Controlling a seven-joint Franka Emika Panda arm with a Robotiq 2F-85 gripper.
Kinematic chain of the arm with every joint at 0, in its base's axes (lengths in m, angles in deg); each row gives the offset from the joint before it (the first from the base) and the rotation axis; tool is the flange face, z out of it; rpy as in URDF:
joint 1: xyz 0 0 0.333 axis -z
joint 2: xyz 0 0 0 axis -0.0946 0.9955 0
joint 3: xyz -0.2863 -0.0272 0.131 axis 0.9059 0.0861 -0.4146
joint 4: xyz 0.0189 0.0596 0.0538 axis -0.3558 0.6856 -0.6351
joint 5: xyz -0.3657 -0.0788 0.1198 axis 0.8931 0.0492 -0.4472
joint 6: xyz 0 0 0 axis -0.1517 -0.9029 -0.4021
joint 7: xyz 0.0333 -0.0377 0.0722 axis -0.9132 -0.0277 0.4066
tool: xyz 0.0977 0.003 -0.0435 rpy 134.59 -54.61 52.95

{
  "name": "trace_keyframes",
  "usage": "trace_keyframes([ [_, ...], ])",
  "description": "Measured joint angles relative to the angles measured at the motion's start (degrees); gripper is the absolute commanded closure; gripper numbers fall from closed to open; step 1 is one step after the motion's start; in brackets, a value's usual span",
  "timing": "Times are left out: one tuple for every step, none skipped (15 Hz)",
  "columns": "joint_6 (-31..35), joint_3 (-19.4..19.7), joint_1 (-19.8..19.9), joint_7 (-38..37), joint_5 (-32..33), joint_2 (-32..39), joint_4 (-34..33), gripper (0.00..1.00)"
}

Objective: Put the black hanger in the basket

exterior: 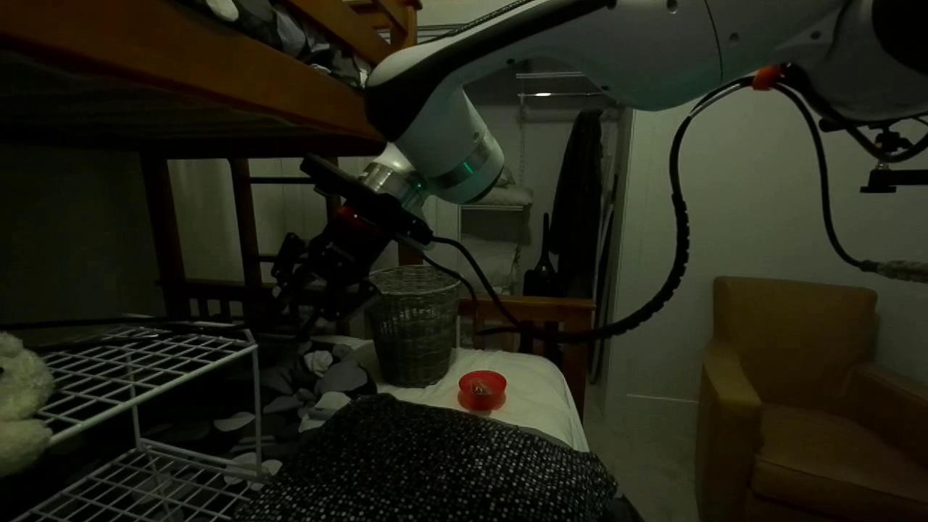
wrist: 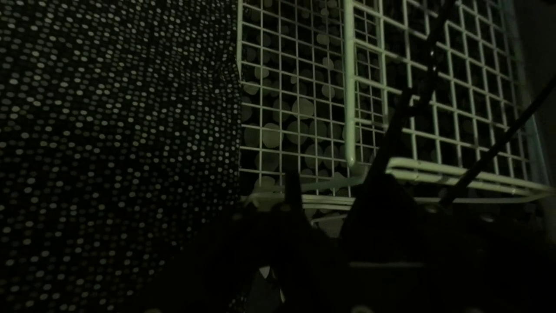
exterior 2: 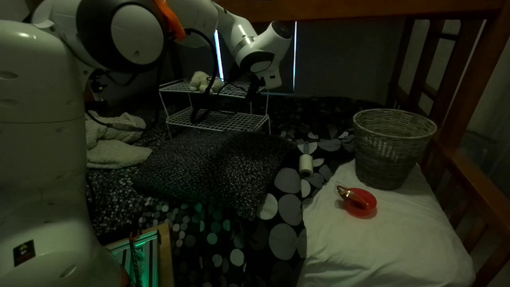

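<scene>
Over on my left stands the white robot arm point(exterior 2: 44, 167), a dark sticker point(exterior 2: 24, 252) with a yellow mark low on its body, too small for me to read. Near it a cream fleece point(exterior 2: 117, 153) lies bunched on the worktop point(exterior 2: 237, 257), a bed in black covers spotted grey and white. Next along comes a white wire rack point(exterior 2: 235, 121) of two shelves, a fluffy pale toy point(exterior 2: 201, 81) on the upper one, with a speckled black cushion point(exterior 2: 223, 171) just beside the rack. The black hanger point(wrist: 495, 147) is at that upper shelf, its thin rods crossing the white wires in the wrist view; whether it rests there or hangs just above, I can't tell. The fingers point(wrist: 293, 191) are right by it and look apart, rack wires showing through the gap, though it's too dark for me to say if a rod touches them. Further right lies a white roller point(exterior 2: 306, 164), then a red dish point(exterior 2: 361, 207) with something gold-brown leaning in it, and last the mesh basket point(exterior 2: 388, 153), upright on a white sheet point(exterior 2: 378, 247), near the dish and well apart from the hanger.
</scene>
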State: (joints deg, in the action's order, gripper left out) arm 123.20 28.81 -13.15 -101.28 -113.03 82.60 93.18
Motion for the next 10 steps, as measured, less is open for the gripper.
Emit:
trace_keyframes([
  [0.00,-0.12,-0.07,0.04,-0.02,0.00,-0.12,0.12],
  [0.00,-0.26,-0.11,0.10,-0.05,0.00,-0.20,0.03],
  [0.00,-0.35,-0.15,0.17,-0.06,0.00,-0.23,0.00],
  [0.00,-0.41,-0.18,0.19,-0.06,0.00,-0.25,0.00],
  [0.00,-0.42,-0.21,0.19,-0.05,0.04,-0.26,0.00],
  [0.02,-0.42,-0.22,0.14,-0.05,0.18,-0.27,0.25],
  [0.07,-0.41,-0.22,0.08,-0.05,0.42,-0.30,0.25],
  [0.25,-0.39,-0.22,-0.02,-0.05,0.72,-0.32,0.27],
  [0.55,-0.39,-0.22,-0.05,-0.04,1.04,-0.36,0.37],
  [0.77,-0.39,-0.22,-0.08,-0.04,1.38,-0.44,0.45],
])
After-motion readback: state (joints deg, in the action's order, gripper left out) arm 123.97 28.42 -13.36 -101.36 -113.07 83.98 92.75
